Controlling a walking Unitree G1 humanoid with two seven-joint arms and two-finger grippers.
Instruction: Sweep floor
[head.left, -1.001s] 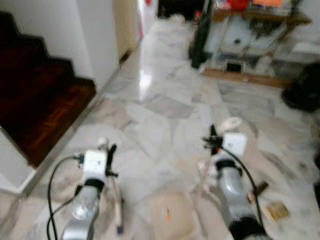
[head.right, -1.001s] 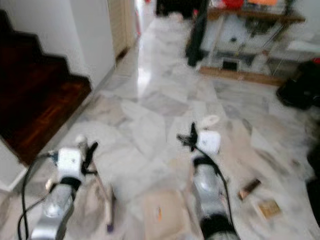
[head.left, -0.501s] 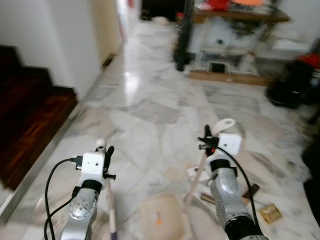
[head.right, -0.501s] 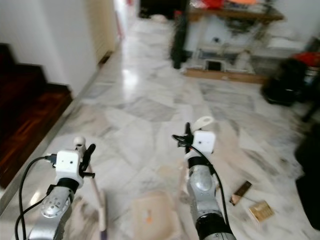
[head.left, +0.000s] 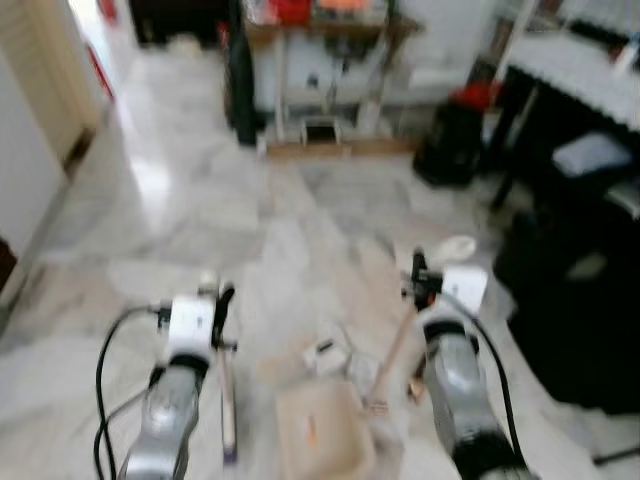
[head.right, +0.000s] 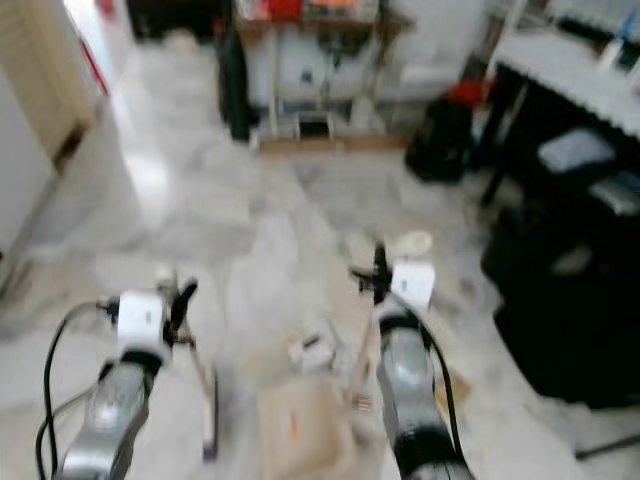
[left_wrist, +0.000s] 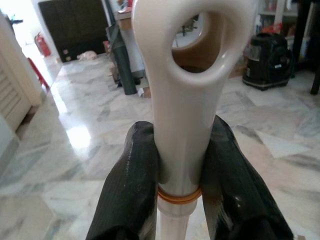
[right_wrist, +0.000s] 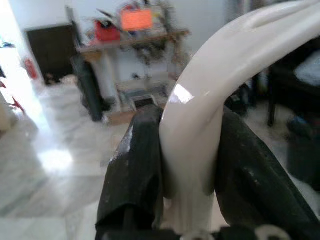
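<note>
My left gripper (head.left: 216, 297) is shut on a cream handle with a hanging hole (left_wrist: 186, 75); its thin stick (head.left: 227, 400) runs down to the floor. My right gripper (head.left: 418, 276) is shut on a second cream handle with a curved top (right_wrist: 200, 115), and its stick (head.left: 393, 350) slants down to the floor. A beige dustpan (head.left: 320, 440) lies on the marble floor (head.left: 200, 200) between my arms. White scraps (head.left: 326, 354) lie just beyond the pan. A small brown piece (head.left: 415, 385) sits by the right stick.
Black furniture (head.left: 585, 300) stands close on the right. At the back are a cluttered shelf table (head.left: 320, 60), a tall dark object (head.left: 240, 90) and a black bag (head.left: 455, 145). A louvred door (head.left: 45, 70) is at the left. Open marble lies ahead.
The view has swung to the right: the dark stairs have left the picture and the black furniture has come in. Both grippers keep their hold on the handles.
</note>
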